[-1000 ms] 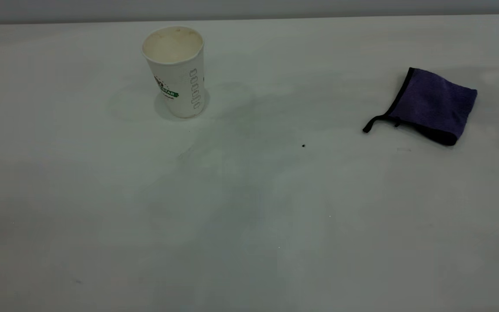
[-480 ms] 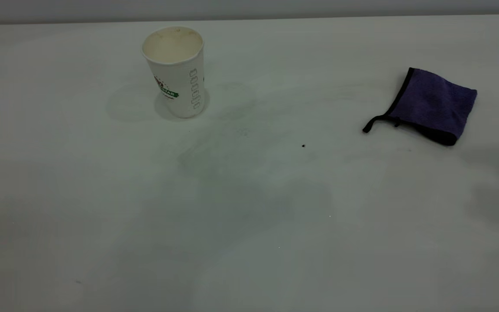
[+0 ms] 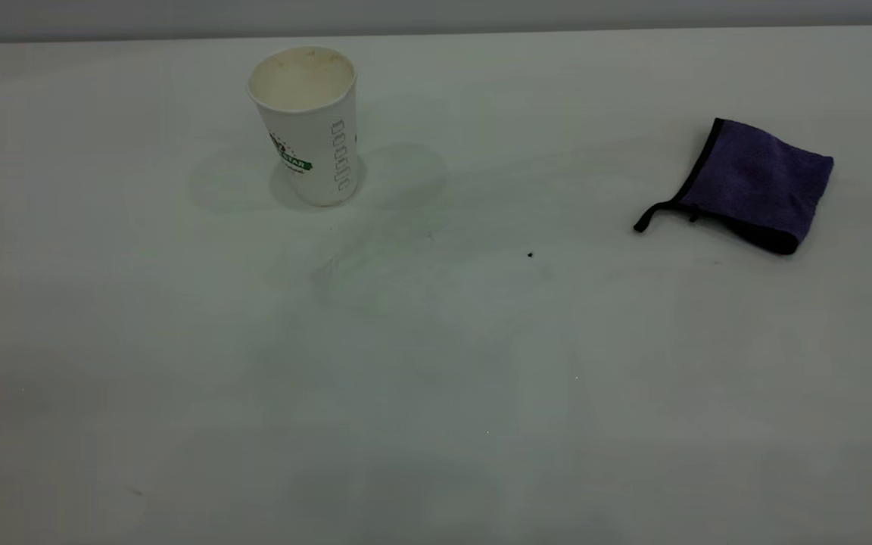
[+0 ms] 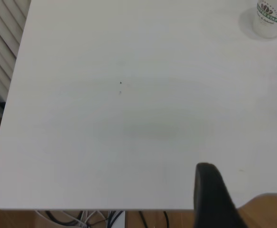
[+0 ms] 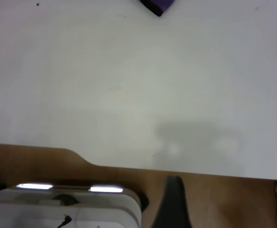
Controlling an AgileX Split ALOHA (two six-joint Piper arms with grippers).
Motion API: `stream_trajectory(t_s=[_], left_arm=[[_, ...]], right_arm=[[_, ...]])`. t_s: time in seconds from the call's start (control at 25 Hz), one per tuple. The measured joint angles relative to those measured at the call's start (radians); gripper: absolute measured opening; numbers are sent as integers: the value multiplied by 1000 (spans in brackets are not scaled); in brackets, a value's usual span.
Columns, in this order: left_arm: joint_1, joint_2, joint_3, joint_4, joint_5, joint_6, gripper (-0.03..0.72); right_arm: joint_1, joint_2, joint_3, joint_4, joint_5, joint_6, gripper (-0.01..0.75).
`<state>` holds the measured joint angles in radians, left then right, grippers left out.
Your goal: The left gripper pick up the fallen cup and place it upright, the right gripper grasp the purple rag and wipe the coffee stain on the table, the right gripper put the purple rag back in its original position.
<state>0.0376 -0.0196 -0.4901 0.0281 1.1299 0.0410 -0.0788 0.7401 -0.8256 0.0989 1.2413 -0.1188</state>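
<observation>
The cup [image 3: 312, 125] stands upright at the back left of the table [image 3: 436, 363], mouth up; it also shows in the left wrist view [image 4: 268, 18]. The purple rag [image 3: 754, 184] lies folded at the right, its black strap trailing left; one corner shows in the right wrist view [image 5: 157, 5]. No coffee stain shows, only a tiny black speck [image 3: 530, 254]. Neither gripper is in the exterior view. My left gripper [image 4: 247, 178] is open and empty over the table's near edge, far from the cup. My right gripper [image 5: 227, 185] is open and empty beyond the table's edge, far from the rag.
Faint grey smudges lie on the tabletop between cup and rag. The left wrist view shows the table's corner, cables [image 4: 96, 218] and wooden floor below. The right wrist view shows a white unit [image 5: 62, 206] on the floor beside the table edge.
The cup and the rag have not moved. A soft shadow at the table's right side has slid toward the near right corner.
</observation>
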Motion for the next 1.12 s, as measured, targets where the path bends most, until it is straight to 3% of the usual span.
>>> stream_trajectory(t_s=[0.56,0.88,1.12], left_arm=[[0,0,0,0,0,0,437],[0,0,0,0,0,0,437],[0,0,0,0,0,0,437]], right_arm=[[0,-434,167,-4,0,10,670],[0,-497,174,-29,0,12,669],[0,-529,260,-33,-1,12,663]])
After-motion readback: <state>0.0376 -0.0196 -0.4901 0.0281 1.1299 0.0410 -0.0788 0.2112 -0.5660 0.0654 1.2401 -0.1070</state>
